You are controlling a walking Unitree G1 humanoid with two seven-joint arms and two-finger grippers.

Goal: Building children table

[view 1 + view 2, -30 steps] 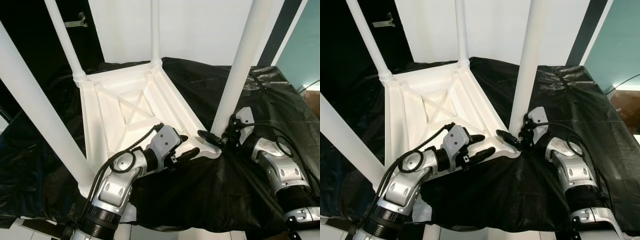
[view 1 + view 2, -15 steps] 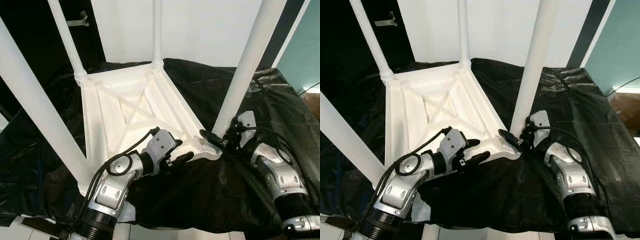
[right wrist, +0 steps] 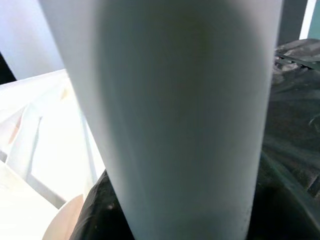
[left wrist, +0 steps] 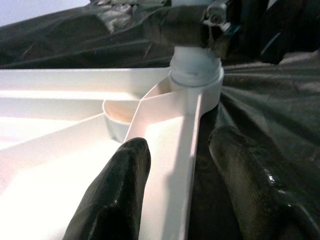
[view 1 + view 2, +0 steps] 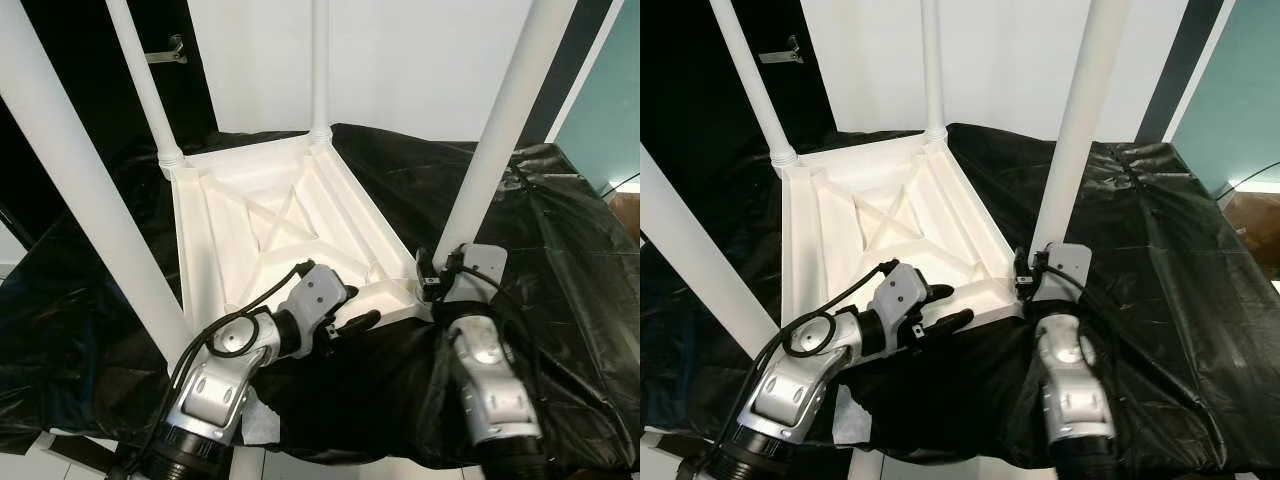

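Four smooth round white legs, ribbed tabletop.

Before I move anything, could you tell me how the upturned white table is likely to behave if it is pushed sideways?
The white table looks like ribbed moulded plastic, so probably stiff yet light. It rests on glossy black sheeting, so it may slide rather than tip. Its long legs stand upright, giving leverage; a push high up could rock it.

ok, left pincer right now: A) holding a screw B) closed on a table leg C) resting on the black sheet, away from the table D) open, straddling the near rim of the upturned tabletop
D: the left pincer is open, one finger inside and one outside the tabletop rim.
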